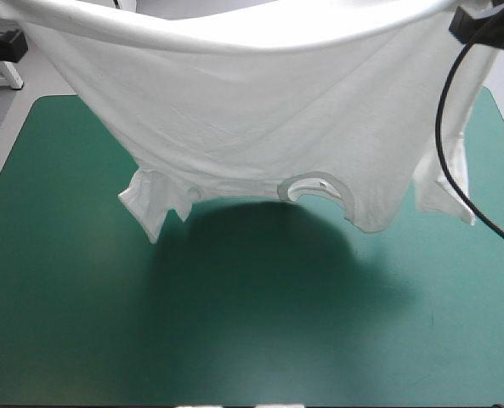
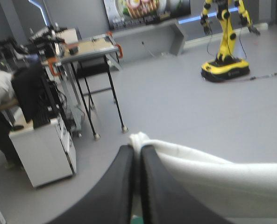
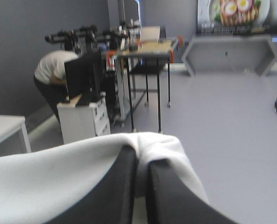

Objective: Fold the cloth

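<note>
The left gripper (image 2: 137, 156) and right gripper (image 3: 141, 163) each pinched the T-shirt (image 1: 260, 110), which hung spread, collar lowest, above the teal-green table (image 1: 260, 340).

- The T-shirt (image 1: 260, 127) is plain white all over; its neck band (image 1: 315, 178) looks a little greyer.
- The table cover (image 1: 73, 323) is one even teal-green, darker in the shadow under the T-shirt.
- The left gripper (image 2: 137, 149) and the right gripper (image 3: 142, 156) are both black.

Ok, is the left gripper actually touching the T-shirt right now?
Touching. The left wrist view shows the left gripper shut on the T-shirt, with a white fold pinched at its tips.
</note>
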